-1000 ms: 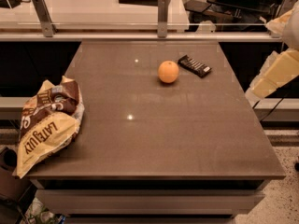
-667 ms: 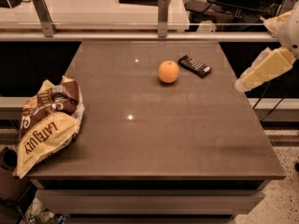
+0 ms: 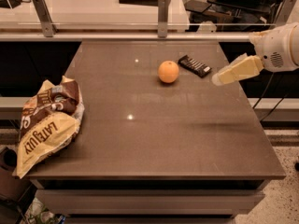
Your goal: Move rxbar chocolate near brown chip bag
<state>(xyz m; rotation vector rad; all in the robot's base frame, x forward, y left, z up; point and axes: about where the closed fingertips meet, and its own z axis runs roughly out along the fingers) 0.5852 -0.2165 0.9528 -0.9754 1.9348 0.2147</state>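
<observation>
The rxbar chocolate (image 3: 194,66), a small flat black bar, lies on the brown table (image 3: 154,125) at the back right, just right of the orange. The brown chip bag (image 3: 46,122), brown above and yellow below, lies at the table's left edge, partly hanging over it. My gripper (image 3: 219,80) reaches in from the right on a white arm, its pale tip hovering just right of the bar and a little nearer the front. It holds nothing that I can see.
An orange (image 3: 168,72) sits just left of the bar. A metal rail with upright posts (image 3: 163,13) runs along the table's back edge. A white counter lies beyond it.
The arm has swung in from the right edge toward the left, bringing the gripper's tip close to the bar. The bar, orange and bag have not moved.
</observation>
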